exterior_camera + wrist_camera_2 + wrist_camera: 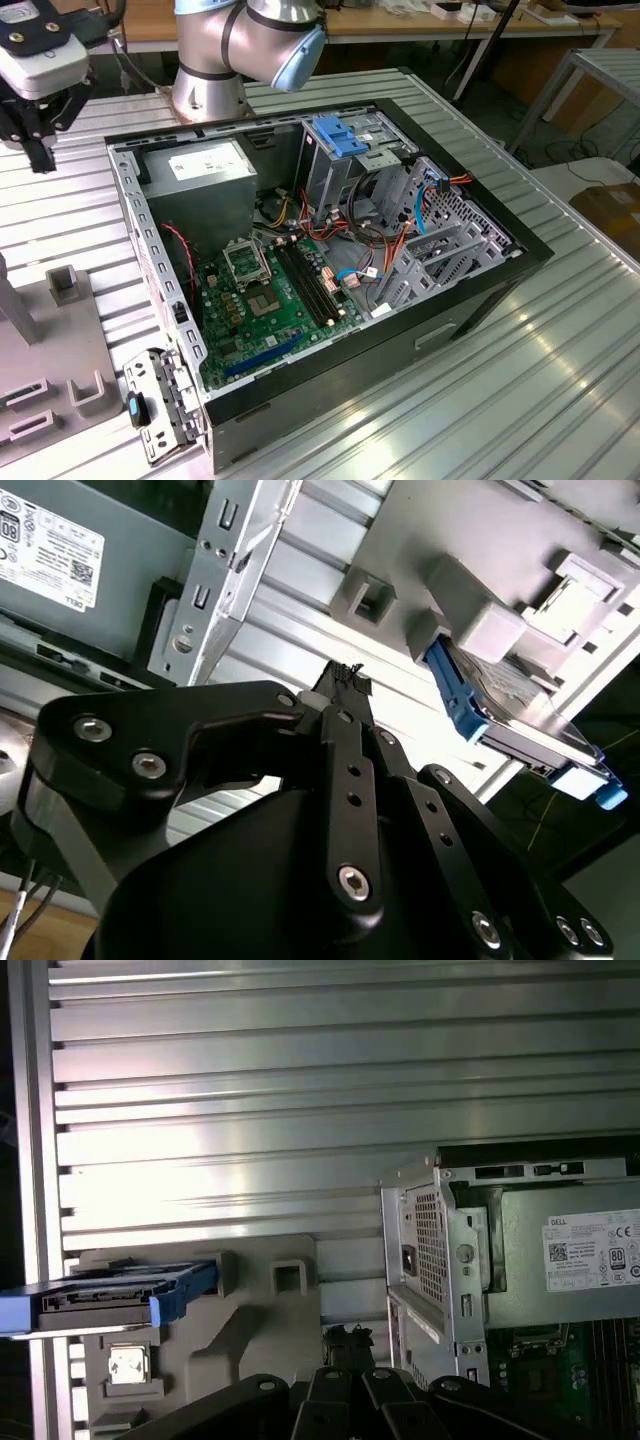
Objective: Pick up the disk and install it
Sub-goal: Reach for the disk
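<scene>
The disk (510, 715) is a flat grey drive in a bright blue carrier frame. It rests on edge in a grey holder block (480, 610) on the ribbed table. The first wrist view shows the disk (110, 1295) held in the same block (250, 1310). My gripper (35, 125) hangs over the table at the exterior view's far left, above and apart from the disk. Its black fingers (340, 695) meet at the tips, shut with nothing between them. In the first wrist view the gripper (345, 1340) points between the holder block and the computer case.
An open computer case (480, 290) lies on its side mid-table, with a power supply (200, 175), a green motherboard (270, 300) and a pale blue bracket (340, 135) over the drive bays. The arm's base (240, 50) stands behind it. Grey fixtures (60, 340) sit at the left.
</scene>
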Robot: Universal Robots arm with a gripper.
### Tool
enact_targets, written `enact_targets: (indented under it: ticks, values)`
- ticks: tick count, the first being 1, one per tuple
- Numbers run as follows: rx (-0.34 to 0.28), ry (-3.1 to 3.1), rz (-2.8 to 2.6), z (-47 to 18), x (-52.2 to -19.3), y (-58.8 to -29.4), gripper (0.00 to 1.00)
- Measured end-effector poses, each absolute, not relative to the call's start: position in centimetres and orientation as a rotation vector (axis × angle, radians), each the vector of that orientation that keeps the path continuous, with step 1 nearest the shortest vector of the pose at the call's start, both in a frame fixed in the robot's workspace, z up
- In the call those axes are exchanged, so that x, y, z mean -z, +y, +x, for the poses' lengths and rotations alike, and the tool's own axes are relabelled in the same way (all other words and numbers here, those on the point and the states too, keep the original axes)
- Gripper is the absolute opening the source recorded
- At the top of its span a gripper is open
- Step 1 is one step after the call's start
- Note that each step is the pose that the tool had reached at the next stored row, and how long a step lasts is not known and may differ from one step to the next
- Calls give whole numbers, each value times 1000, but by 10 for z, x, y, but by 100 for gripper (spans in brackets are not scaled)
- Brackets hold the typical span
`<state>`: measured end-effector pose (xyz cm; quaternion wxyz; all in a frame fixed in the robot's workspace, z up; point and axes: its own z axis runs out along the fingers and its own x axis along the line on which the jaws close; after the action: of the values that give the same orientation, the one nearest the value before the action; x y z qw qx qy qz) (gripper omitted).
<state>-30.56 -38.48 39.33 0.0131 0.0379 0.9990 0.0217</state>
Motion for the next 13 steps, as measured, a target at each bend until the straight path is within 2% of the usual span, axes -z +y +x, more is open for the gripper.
enact_targets:
  ticks: [10, 13]
  values:
    - [-69, 3113, 118, -402, -393, -384, 11]
    - [-70, 3114, 87, -413, -393, -384, 11]
